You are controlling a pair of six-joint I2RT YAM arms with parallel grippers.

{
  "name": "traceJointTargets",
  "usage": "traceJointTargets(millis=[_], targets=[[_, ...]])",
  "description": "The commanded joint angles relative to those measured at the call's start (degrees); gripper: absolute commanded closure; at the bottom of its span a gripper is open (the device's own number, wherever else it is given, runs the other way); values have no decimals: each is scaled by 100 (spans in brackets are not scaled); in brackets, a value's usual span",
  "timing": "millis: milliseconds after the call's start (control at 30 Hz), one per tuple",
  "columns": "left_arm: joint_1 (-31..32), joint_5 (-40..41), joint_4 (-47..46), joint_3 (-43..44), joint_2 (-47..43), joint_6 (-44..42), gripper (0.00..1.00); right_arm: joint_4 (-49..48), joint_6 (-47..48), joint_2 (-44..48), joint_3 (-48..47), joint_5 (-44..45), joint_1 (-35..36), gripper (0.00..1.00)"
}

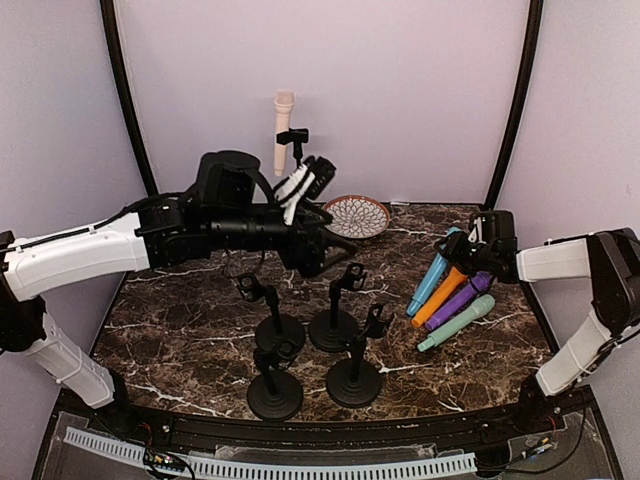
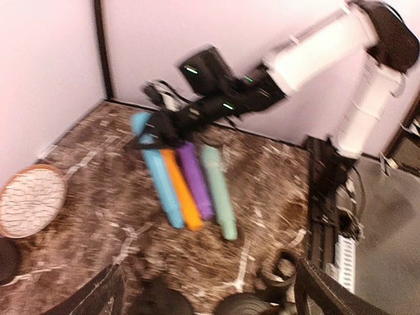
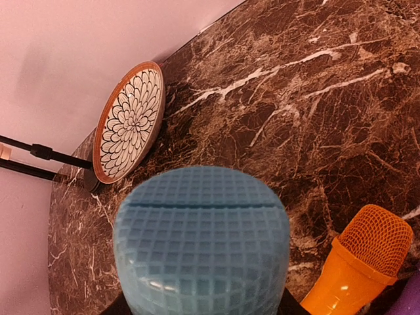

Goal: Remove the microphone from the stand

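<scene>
The dark brown marble table with white veins (image 1: 200, 330) fills the floor of the lavender-walled booth. The white-and-black left arm (image 1: 90, 255) reaches across it to the middle. Its left gripper (image 1: 308, 183) is raised over the middle of the table, and in its wrist view the black fingers (image 2: 98, 295) are spread wide with nothing between them. The right arm (image 1: 560, 258) bends inward from the right. The right gripper (image 1: 468, 246) sits at the head of a blue plastic microphone (image 1: 432, 282); it clamps the head. Four empty black round-based stands (image 1: 335, 325) cluster between the arm bases and the back. A patterned round plate with an orange rim (image 1: 357, 215) lies by the back wall. Beside the blue microphone lie an orange (image 1: 440, 297), a purple (image 1: 460, 300) and a teal one (image 1: 458, 323), side by side. The cream microphone (image 1: 284, 130) stands upright in a black clip (image 1: 294, 136) at the back wall, left of the plate and behind the left gripper. Its stand's lower part is hidden by that arm.
</scene>
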State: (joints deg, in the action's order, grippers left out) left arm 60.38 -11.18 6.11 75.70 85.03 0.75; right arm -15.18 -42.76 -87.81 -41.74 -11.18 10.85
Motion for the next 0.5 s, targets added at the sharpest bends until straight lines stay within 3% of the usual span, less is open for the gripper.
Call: traceJointTargets(millis=[0, 200, 467], targets=[[-1081, 195, 205, 318, -197, -24, 7, -142, 181, -245, 0, 136, -82, 59], [-3126, -1264, -344, 548, 213, 16, 6, -228, 155, -545, -39, 103, -161, 52], [-4181, -2178, -803, 1294, 1587, -429, 5, -144, 200, -675, -203, 174, -208, 38]])
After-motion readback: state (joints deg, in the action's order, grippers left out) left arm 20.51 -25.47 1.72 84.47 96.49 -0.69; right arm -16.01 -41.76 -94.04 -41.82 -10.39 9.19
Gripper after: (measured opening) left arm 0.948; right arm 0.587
